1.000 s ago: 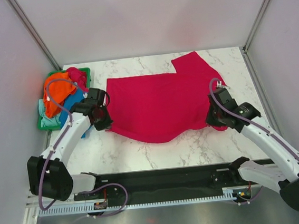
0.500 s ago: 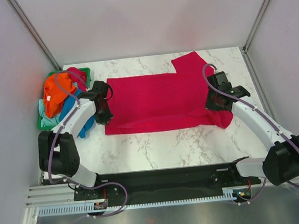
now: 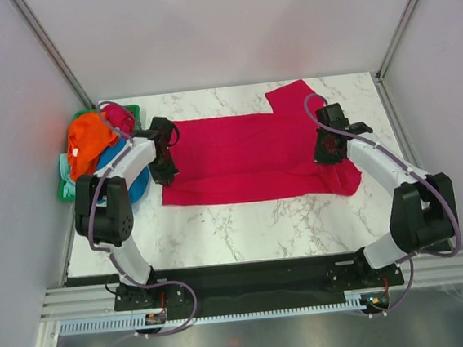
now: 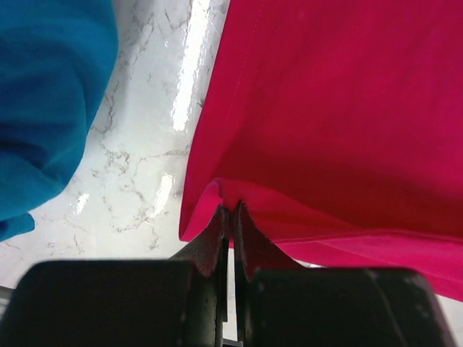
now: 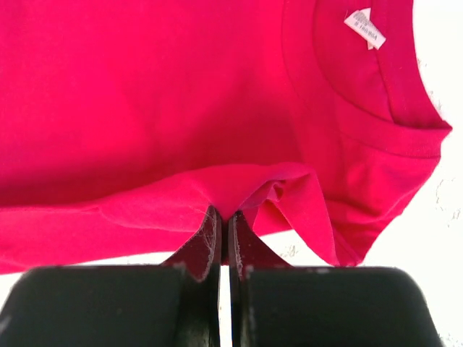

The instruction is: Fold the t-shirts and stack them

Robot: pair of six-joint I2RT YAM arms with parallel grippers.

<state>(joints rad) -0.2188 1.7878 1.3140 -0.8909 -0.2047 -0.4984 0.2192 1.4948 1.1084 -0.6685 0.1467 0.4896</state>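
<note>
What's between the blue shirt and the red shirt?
Only bare marble table lies between the blue shirt and red shirt, in the left wrist view.

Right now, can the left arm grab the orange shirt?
Probably not yet. The left gripper is shut on the edge of the red shirt. The orange shirt lies uncovered close by, so after letting go it likely could.

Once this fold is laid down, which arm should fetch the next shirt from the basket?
Left. The green basket sits beside the left arm; the right arm is across the magenta shirt, which both jaws pinch.
</note>
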